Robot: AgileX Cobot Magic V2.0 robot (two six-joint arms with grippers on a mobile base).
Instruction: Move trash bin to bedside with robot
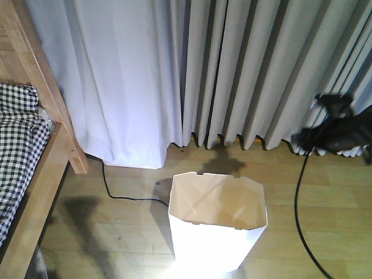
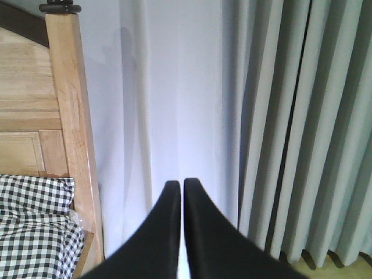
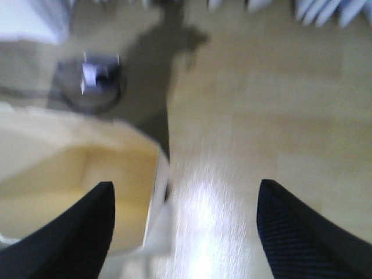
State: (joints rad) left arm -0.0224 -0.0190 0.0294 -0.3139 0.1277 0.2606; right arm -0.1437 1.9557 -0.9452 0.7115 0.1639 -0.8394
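The white faceted trash bin (image 1: 218, 232) stands open on the wooden floor at the bottom centre, a short way right of the bed. The bed's light wooden frame (image 1: 65, 136) and checked bedding (image 1: 17, 145) are at the left; its post (image 2: 70, 116) and bedding (image 2: 35, 232) also show in the left wrist view. My left gripper (image 2: 181, 183) is shut on nothing and faces the curtain. My right gripper (image 3: 185, 187) is wide open above the floor, to the right of the bin. A blurred black arm (image 1: 337, 131) is at the right.
Grey and white curtains (image 1: 232, 70) hang along the back wall down to the floor. A black cable (image 1: 125, 196) runs on the floor behind the bin, and another cable (image 1: 299, 215) trails from the arm. A boxy dark plug or adapter lies beyond the bin.
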